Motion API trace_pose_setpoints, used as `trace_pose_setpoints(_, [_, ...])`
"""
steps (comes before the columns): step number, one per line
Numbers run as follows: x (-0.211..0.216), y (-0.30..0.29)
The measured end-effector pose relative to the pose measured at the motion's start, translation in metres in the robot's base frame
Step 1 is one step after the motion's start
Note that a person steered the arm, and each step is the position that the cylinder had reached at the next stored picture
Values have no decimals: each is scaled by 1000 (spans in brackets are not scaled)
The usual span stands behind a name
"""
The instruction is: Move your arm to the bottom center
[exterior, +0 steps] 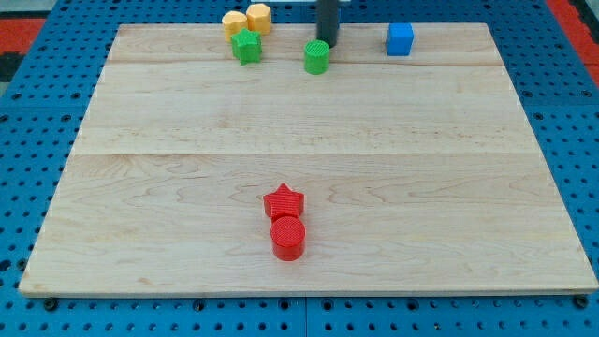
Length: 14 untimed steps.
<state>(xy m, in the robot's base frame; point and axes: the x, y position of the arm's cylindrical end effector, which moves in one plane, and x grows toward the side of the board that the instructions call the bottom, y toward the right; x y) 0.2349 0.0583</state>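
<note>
Camera view: my tip (326,44) is sitting at the top edge of the board (140,187), roughly mid-width, just above and touching or nearly touching the green cylinder (317,57). No gripper on this rig, so nothing is opening, closing or holding anything; it's only a bare rod, and it isn't visibly pushing a block. Target is the bottom centre of the board, so I'm reading the task as barely begun: the tip is standing at the opposite edge and nearly the whole depth of the board is lying ahead. What's around: a green star (247,46) is sitting to the left of the cylinder, with two yellow blocks, a yellow one (234,22) and a yellow hexagon (259,18), touching each other just above it near the top edge. A blue cube (400,39) is resting toward the top right, well apart from the tip. In the way: a red star (284,201) and a red cylinder (288,238) are touching each other near the bottom centre, slightly left of the tip's line. A straight run down is likely dragging the green cylinder along, and clipping the red pair looks possible; skirting to the right seems safer.
</note>
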Motion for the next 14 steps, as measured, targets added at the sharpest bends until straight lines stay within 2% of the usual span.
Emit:
trace_pose_setpoints(1, [19, 23])
trace_pose_setpoints(2, [40, -27])
trace_pose_setpoints(3, [37, -120])
trace_pose_setpoints(6, [32, -63])
trace_pose_setpoints(8, [90, -16])
trace_pose_setpoints(10, [99, -5])
trace_pose_setpoints(11, [117, 6])
trace_pose_setpoints(12, [154, 18])
trace_pose_setpoints(14, [171, 20])
